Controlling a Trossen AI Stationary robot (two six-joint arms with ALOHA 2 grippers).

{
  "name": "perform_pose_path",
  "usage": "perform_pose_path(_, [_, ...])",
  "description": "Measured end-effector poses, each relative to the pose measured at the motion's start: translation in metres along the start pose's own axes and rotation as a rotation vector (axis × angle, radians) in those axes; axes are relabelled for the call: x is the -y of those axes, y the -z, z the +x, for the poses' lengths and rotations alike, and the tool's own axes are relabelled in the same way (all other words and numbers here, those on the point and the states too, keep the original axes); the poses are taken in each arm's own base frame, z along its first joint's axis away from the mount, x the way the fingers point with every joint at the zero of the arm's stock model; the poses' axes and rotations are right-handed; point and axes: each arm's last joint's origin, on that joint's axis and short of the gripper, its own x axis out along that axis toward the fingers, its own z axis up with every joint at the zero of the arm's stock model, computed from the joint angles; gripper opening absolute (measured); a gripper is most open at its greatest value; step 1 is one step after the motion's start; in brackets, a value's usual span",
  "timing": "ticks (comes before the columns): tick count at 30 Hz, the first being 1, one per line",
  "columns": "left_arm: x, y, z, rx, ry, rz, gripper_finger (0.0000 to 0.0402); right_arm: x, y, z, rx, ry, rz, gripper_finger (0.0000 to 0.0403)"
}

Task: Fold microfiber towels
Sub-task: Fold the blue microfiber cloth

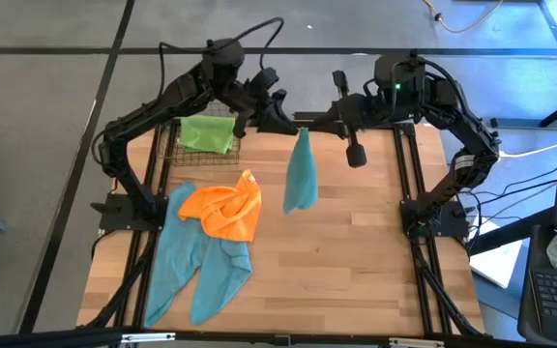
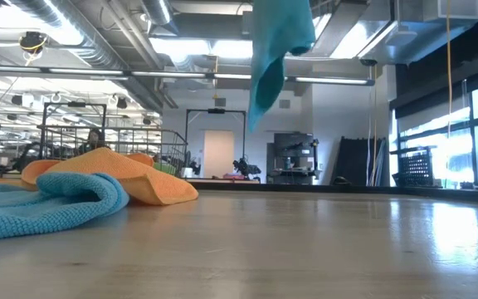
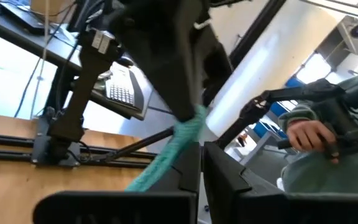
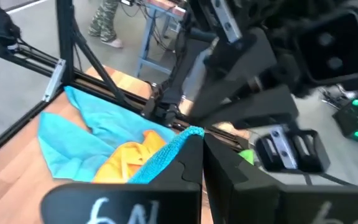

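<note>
A teal towel [image 1: 300, 174] hangs over the middle of the table, its bunched top end held by my right gripper. My left gripper [image 1: 289, 123] comes in from the left and my right gripper [image 1: 310, 128] from the right; both are shut, only the right one on it, fingertips almost meeting. In the low view the towel's lower end [image 2: 264, 91] hangs well above the tabletop. An orange towel [image 1: 228, 208] lies crumpled on top of teal towels [image 1: 196, 266] at the near left. A lime green towel [image 1: 206, 133] lies in a wire basket. My left gripper [image 3: 202, 152] is shut and empty beside the towel's bunched top end [image 3: 182, 134], coming level from the table's left. The towel hangs limp below, clear of the table. One layer or several, I cannot tell. My right gripper [image 4: 202, 142] pinches the same bunched top end [image 4: 180, 144] between its two fingers, from the table's right and slanting slightly down, right beside the left fingers. The cloth hangs slack below it.
The wire basket [image 1: 172, 145] stands at the far left corner. Black frame rails [image 1: 404, 164] run along both sides of the wooden tabletop [image 1: 356, 261], whose right half is bare. A person's hand [image 3: 306, 134] shows beyond the table.
</note>
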Motion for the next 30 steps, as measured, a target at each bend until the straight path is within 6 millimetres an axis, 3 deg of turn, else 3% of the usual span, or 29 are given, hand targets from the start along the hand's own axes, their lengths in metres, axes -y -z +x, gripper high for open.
perform_pose_path(7, [-0.007,-0.003,-0.007,0.017,-0.031,-0.058,0.0061,-0.001,-0.001,0.0,0.026,-0.037,-0.028,0.0008])
perform_pose_path(14, [-0.001,0.0,0.006,0.034,-0.048,-0.06,0.0112,-0.002,-0.003,0.0,0.06,-0.077,-0.058,0.0008])
perform_pose_path(30, [0.018,0.004,0.028,0.054,-0.015,-0.104,0.0117,-0.004,-0.006,-0.004,0.114,-0.138,-0.122,0.0008])
